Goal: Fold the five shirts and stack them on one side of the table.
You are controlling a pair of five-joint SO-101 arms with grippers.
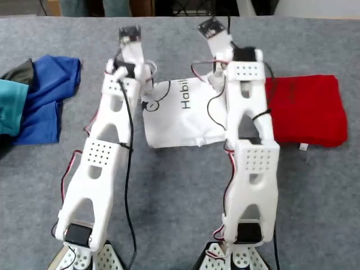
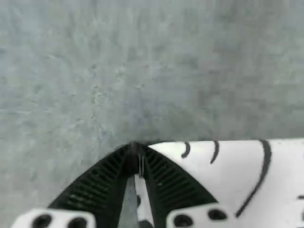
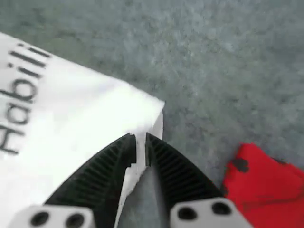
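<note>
From above, the white shirt (image 1: 180, 115) lies flat in the middle of the grey table (image 1: 180, 191), between the two arms. The left end effector (image 1: 145, 97) is down at the shirt's left side. The right end effector (image 1: 217, 79) is down at the shirt's far right corner. A red shirt (image 1: 306, 109) lies folded by the right edge of the table, just beside the white one. By the left edge, a blue shirt (image 1: 48, 90), a teal shirt (image 1: 11, 104) and a dark shirt (image 1: 19, 70) lie in a loose heap.

From the left wrist, the left end effector (image 2: 137, 157) has its two black fingers (image 2: 164, 178) pressed together. A thin bit of the white shirt (image 2: 228, 180) is pinched between them at its corner. The rest of the shirt lies flat on the table (image 2: 142, 71).

From the right wrist, the right end effector (image 3: 140, 142) is almost closed. Its fingers (image 3: 168, 161) squeeze the edge of the white shirt (image 3: 61, 123) near its corner. The red shirt (image 3: 266, 190) lies near, with a strip of bare table (image 3: 228, 57) between the two shirts.
</note>
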